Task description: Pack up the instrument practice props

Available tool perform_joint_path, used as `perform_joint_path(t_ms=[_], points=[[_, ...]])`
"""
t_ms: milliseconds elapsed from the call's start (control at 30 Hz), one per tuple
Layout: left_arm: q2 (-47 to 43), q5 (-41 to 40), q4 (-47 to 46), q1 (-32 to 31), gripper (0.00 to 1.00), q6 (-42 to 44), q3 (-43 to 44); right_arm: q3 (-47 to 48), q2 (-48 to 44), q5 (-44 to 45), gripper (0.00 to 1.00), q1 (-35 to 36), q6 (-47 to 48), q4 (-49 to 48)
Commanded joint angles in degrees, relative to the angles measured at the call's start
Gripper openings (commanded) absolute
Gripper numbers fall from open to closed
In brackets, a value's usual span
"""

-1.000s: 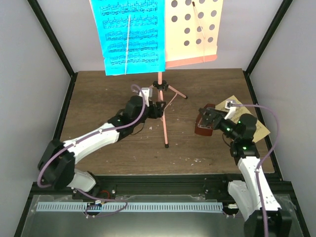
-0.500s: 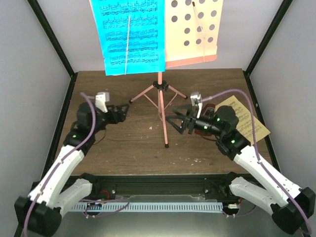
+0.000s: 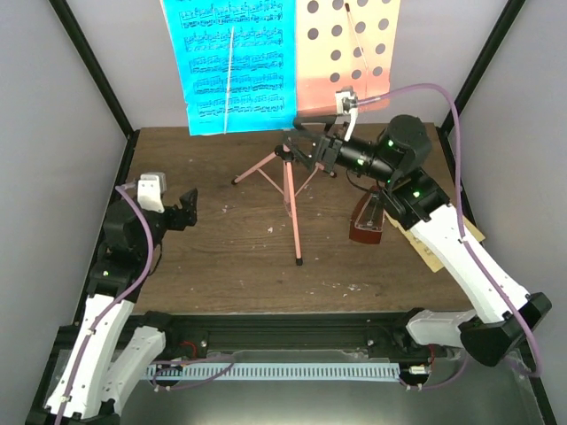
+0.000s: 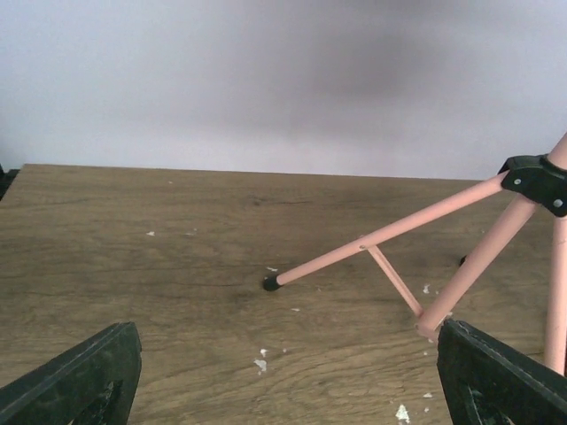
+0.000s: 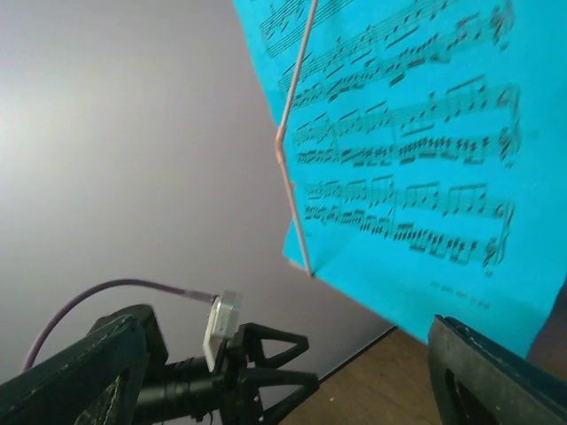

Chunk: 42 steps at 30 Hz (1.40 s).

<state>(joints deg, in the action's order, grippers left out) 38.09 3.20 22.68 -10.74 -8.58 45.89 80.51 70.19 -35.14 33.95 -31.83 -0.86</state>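
Note:
The pink tripod music stand (image 3: 291,199) stands mid-table, its hole-dotted desk (image 3: 354,44) at the top. A blue sheet-music page (image 3: 235,62) rests on the desk and covers the upper right of the right wrist view (image 5: 407,133). The reddish-brown metronome (image 3: 368,221) stands on the table to the right. A yellow page (image 3: 429,255) lies under my right arm. My right gripper (image 3: 306,146) is open and empty, raised beside the stand's hub, just below the desk. My left gripper (image 3: 188,208) is open and empty at the left, facing the stand's legs (image 4: 399,235).
The wooden table (image 3: 221,266) carries small white flecks. Grey walls and black frame posts (image 3: 97,80) close in the sides and back. The stand's three legs spread over the middle of the table. My left arm's gripper shows low in the right wrist view (image 5: 257,372).
My left arm has pulled back from the stand's pole to the left. My right arm has left the metronome, crossed to the stand and risen toward the desk.

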Motion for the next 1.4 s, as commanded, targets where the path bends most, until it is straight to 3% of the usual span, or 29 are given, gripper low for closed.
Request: perform_joint_path(t_ms=[0,200,400,733,800,933,1367], points=[[-1.03,-3.57,1.45,-0.21,0.92,2.75,-0.71,7.89,2.40,5.95,0.87,0.41,1.55,8.03],[-2.14,-4.51,1.93,-1.00,0.92,2.53,-0.93,12.49,4.85,13.40,0.85,0.41,3.14,12.92],[-2.58,-4.82,1.67,-1.03,0.92,2.53,-1.15,20.67,9.92,13.33,0.83,0.41,5.77,19.71],[-2.93,-5.18,1.61,-1.12,0.92,2.56,-1.26,21.39,10.71,16.51,0.77,0.41,4.50,20.65],[-2.92,-5.21,1.58,-1.10,0.92,2.43,-1.24,21.61,11.22,15.49,0.75,0.41,4.10,20.49],[-2.85,-5.37,1.60,-1.10,0.91,2.88,-1.33,21.71,12.00,12.82,0.60,0.41,2.29,18.96],[-2.49,-6.64,-0.17,-1.10,0.88,2.76,0.24,19.00,12.25,11.07,0.40,0.41,-2.45,12.46]])
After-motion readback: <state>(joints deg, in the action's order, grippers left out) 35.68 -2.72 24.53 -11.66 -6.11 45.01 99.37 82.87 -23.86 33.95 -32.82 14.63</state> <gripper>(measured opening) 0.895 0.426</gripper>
